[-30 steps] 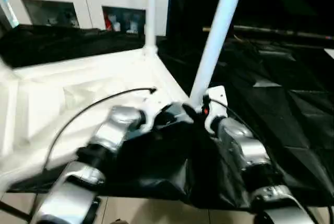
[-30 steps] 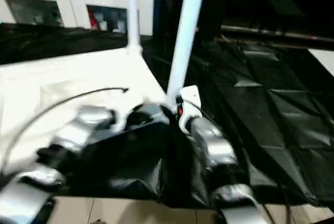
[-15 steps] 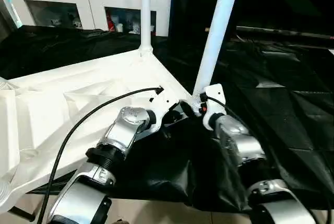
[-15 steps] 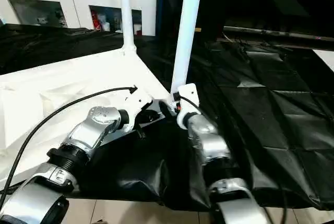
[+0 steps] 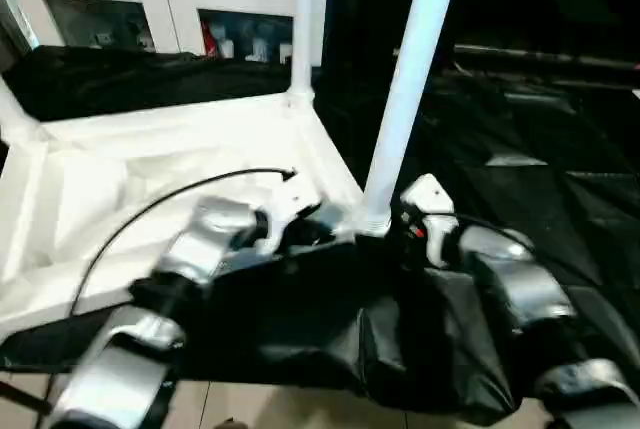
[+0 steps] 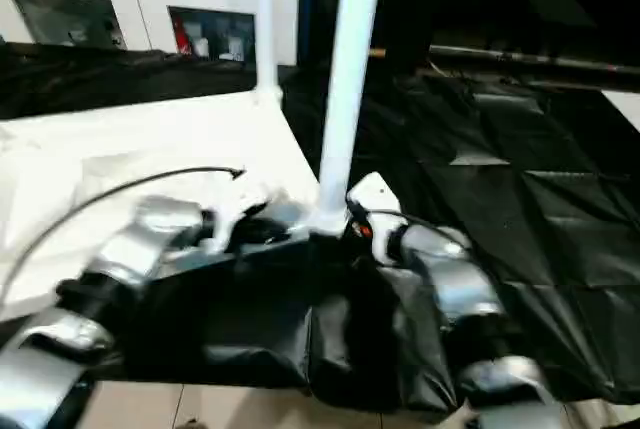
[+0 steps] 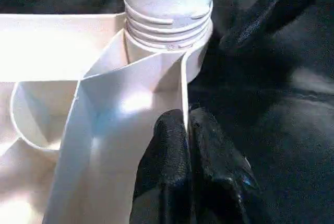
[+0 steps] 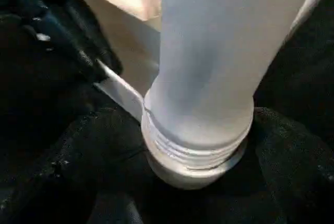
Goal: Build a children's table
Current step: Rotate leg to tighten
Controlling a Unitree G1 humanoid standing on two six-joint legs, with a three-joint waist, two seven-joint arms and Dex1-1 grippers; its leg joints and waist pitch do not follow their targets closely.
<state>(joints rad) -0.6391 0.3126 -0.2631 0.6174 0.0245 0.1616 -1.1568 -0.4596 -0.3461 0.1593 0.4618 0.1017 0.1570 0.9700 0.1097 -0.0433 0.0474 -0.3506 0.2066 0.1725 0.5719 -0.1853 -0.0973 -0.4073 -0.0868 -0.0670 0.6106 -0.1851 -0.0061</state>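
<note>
The tabletop [image 5: 180, 164] lay upside down, ribbed underside up, on the black-draped surface [image 5: 560, 199], with the white cabinet [image 5: 150, 9] behind it. Two legs stood upright in corner sockets: the near leg [image 5: 405, 89] at the corner closest to the robot's right side, and the far leg [image 5: 302, 24] at the corner behind it. At the picture's left edge another white post [image 5: 15, 114] rose from the far left corner, probably a third leg, cropped too much to be sure. The near left corner was out of frame, so I couldn't tell if a fourth was fitted. In the wrist views the near leg's ridged collar [image 7: 169, 20] sat in its socket [image 8: 193, 169], with a few ridges still showing; whether fully seated, can't tell. The left pincer [image 7: 189, 148] was closed on the thin upright rim of the tabletop just beside that socket, fingers [image 7: 167, 145] pressed together, steadying the top. The right pincer [image 5: 385, 219] was right by the base of the near leg, with nothing seen clamped in it; from the frames I couldn't tell how wide it stood. Judgement: at least half done, and what was left was checking seating, any missing leg, then flipping the table upright.
</note>
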